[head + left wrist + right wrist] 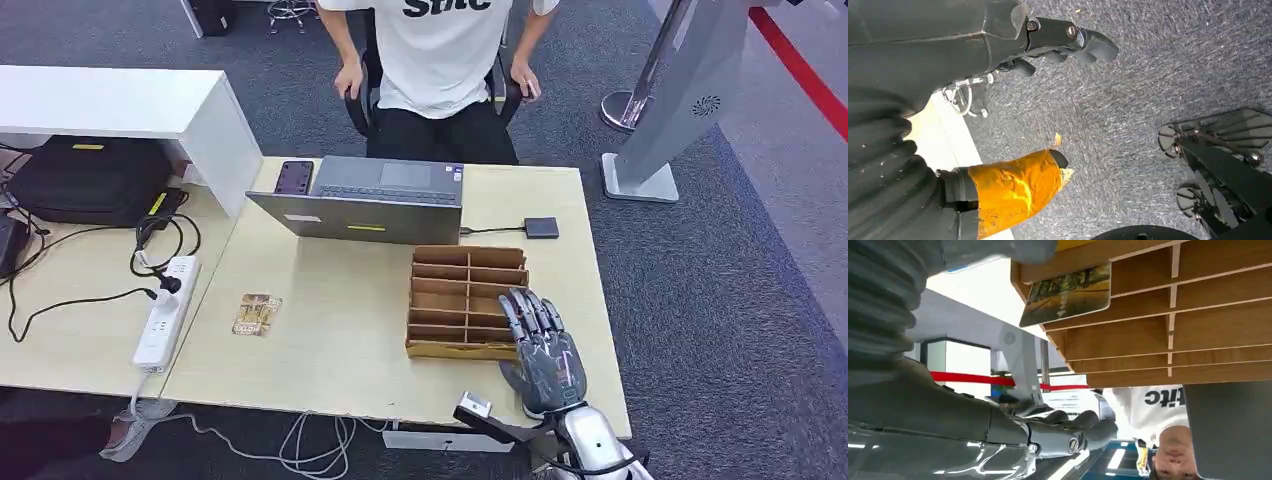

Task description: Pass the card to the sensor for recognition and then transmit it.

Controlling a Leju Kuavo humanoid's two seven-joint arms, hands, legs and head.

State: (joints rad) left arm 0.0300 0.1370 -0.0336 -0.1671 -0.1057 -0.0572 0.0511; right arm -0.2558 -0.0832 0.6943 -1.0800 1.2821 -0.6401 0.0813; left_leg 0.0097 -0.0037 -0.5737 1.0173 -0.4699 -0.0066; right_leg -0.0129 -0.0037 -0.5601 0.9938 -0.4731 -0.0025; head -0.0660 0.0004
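A wooden slotted organizer (pixel 466 300) stands on the table right of centre. My right hand (pixel 541 350) lies with spread fingers at its front right corner and grips nothing that I can see. In the right wrist view a card (pixel 1068 295) with a yellow-green picture sticks out of the organizer's (pixel 1198 330) front slot, close to my thumb (pixel 998 252). Another card (pixel 257 314) lies flat on the table at the left. The sensor, a small dark box (pixel 541 227), sits on a cable beside the laptop. My left hand (pixel 1048 37) hangs over the carpet, fingers apart, holding nothing.
An open grey laptop (pixel 372 200) and a phone (pixel 294 177) lie at the table's far side, with a seated person (pixel 440 70) behind them. A power strip (pixel 166 310) with cables and a black bag (pixel 90 178) sit at the left. A grey stand (pixel 665 110) rises at the right.
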